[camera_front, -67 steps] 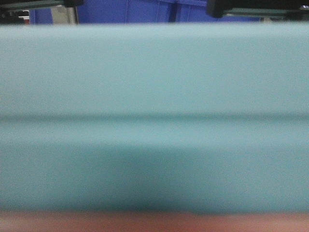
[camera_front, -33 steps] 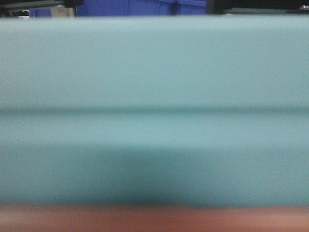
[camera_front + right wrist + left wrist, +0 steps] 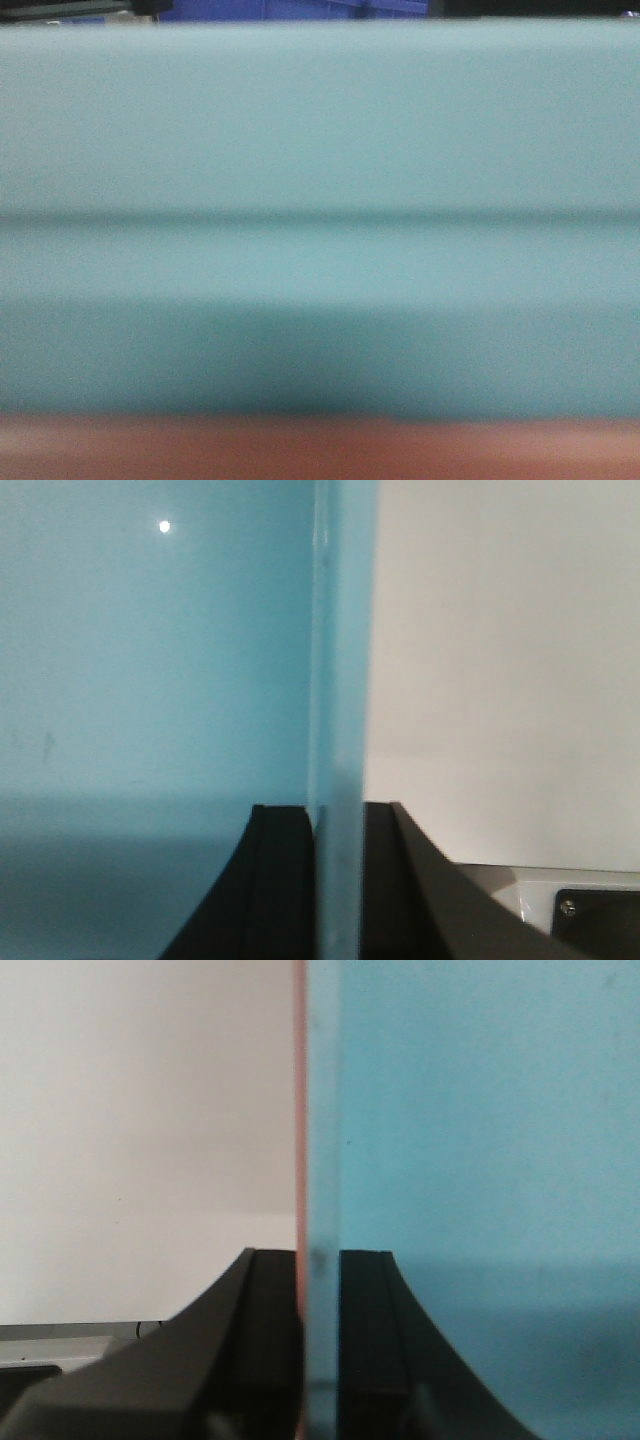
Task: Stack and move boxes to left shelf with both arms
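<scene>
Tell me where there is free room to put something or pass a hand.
Free: inside the turquoise bin, between the walls held by the left gripper and the right gripper; also outside each held wall. Crowded: the front view, filled by that bin.

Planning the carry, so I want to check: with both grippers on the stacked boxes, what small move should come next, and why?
Probably a short, level lift with both arms together. The left gripper and right gripper are each shut on a wall of the turquoise box, which fills the front view with the pink box below it; uneven lifting might tilt the stack.
</scene>
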Motion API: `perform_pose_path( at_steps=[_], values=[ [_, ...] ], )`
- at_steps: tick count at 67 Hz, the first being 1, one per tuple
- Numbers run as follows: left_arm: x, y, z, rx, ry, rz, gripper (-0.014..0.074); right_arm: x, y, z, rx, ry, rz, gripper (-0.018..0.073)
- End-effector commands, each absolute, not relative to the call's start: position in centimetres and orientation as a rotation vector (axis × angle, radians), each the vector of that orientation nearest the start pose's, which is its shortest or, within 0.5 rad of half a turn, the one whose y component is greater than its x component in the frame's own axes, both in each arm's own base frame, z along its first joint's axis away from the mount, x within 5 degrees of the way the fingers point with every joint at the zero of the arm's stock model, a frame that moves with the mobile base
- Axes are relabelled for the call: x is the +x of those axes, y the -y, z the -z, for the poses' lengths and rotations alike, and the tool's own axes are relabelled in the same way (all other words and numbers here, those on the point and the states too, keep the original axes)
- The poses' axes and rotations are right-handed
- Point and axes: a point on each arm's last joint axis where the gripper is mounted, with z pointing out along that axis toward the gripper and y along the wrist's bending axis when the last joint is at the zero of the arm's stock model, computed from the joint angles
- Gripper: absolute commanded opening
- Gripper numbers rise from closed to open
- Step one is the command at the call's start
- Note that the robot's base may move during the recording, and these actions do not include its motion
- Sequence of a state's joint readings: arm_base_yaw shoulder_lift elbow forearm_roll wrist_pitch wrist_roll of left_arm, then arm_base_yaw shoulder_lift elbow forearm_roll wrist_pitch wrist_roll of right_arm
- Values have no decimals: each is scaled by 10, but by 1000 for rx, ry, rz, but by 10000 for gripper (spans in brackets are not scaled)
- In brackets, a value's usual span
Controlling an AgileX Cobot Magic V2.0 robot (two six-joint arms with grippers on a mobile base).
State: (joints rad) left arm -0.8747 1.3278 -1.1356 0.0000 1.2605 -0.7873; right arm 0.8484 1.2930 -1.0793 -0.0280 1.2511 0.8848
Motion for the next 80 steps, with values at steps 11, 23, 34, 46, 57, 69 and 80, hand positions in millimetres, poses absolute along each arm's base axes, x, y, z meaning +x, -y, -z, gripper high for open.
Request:
perform_pose_path(
  at_steps=[11,23,34,46,57,69,80],
  values=[
    [143,177,-330,140,-3002,235,-4,149,-165,-321,32,-2954,-226,56],
    [143,177,-330,140,-3002,235,-4,149,-165,-321,32,-2954,-226,56],
    [143,177,-330,140,-3002,235,-4,149,-165,-321,32,-2954,-226,56],
    [143,177,-330,140,-3002,235,-4,149,-165,-321,32,-2954,-226,56],
    [143,177,-330,140,-3002,235,-4,149,-165,-321,32,-2954,-226,56],
    [143,177,-330,140,-3002,235,-4,149,-165,-321,32,-2954,-226,56],
    [142,178,-330,137,-3011,249,-4,149,-165,-321,32,-2954,-225,56]
  ],
)
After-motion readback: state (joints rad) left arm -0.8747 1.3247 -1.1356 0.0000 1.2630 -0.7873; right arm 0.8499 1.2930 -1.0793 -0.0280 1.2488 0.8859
